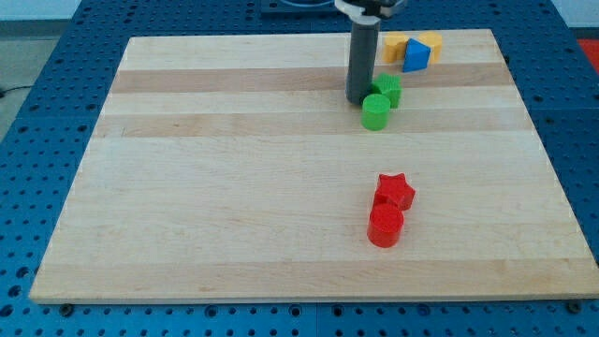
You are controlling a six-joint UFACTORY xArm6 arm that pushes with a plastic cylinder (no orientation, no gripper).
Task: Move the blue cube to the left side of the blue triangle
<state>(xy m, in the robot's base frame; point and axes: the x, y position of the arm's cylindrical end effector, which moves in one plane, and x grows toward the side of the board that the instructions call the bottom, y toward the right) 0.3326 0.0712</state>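
One blue block (416,56) shows near the view's top, right of centre; I cannot tell whether it is the cube or the triangle. It sits between two yellow blocks, touching or nearly touching them. No second blue block shows; the rod may hide it. My tip (358,99) rests on the board below and to the left of the blue block. It is just left of a green star-like block (387,89) and up-left of a green cylinder (375,112).
A yellow block (396,46) lies left of the blue one and another yellow block (432,42) lies right of it. A red star (395,191) and a red cylinder (385,227) touch each other lower down. The wooden board (215,187) lies on a blue perforated table.
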